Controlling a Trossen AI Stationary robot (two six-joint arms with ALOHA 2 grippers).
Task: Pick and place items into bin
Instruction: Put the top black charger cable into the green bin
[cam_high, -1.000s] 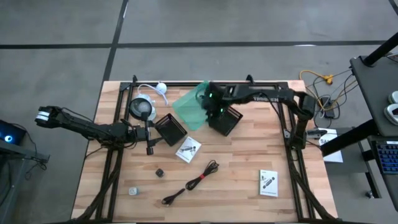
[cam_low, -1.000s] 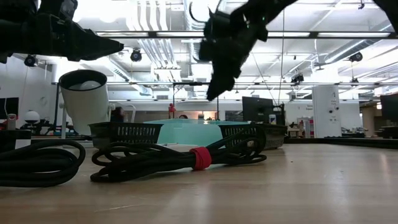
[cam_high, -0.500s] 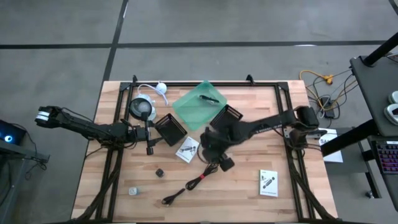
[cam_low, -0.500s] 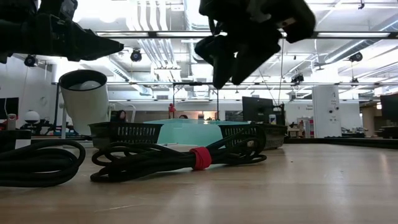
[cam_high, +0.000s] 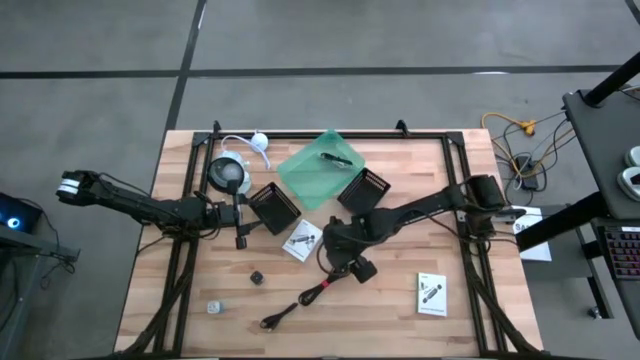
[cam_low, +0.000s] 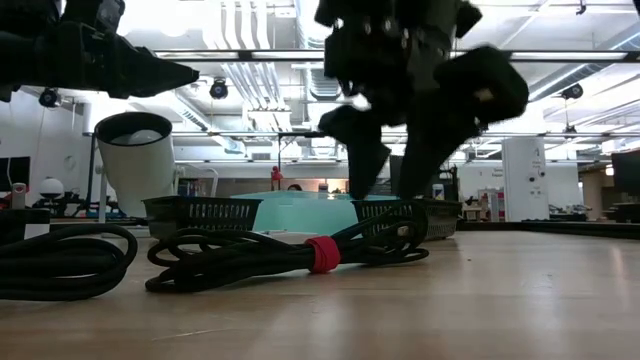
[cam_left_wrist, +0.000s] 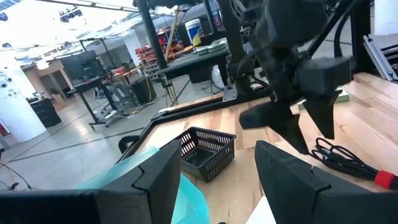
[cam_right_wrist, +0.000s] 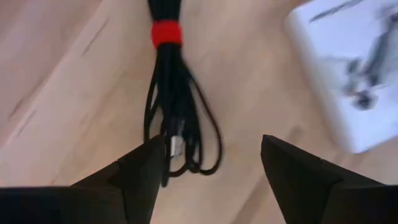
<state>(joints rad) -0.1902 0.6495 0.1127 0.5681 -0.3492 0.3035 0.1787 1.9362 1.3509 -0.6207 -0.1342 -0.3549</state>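
- Above the middle of the table (cam_high: 400, 300), the right gripper (cam_high: 335, 262) hangs over the looped end of the black cable (cam_high: 308, 294); its two dark fingers (cam_right_wrist: 298, 180) are spread wide with nothing between them, and the wrist view shows the cable's loops directly in the gap.
- The cable lies stretched on the wood, bound by a red tie (cam_right_wrist: 165, 33) partway along its length; in the low view it runs across the foreground with the tie (cam_low: 322, 253) facing the camera.
- Just beside the right gripper sits one white printed packet (cam_high: 302, 241); a second packet (cam_high: 431, 293) lies well apart, nearer the table's right edge.
- A tiny black cube (cam_high: 256, 277) rests on the wood left of the cable, and a tiny pale piece (cam_high: 213, 307) lies near the front left corner.
- The green bin (cam_high: 318, 170) stands at the far middle of the table with a dark pen-like stick (cam_high: 335, 158) inside it.
- Two black mesh baskets flank the bin: one (cam_high: 273, 207) on its left, one (cam_high: 363, 190) on its right.
- A round white device (cam_high: 229, 174) with a white cord stands at the far left.
- The left gripper (cam_high: 238, 222) waits at the table's left side, next to the left basket; its fingers (cam_left_wrist: 292, 180) stand parted and hold nothing.
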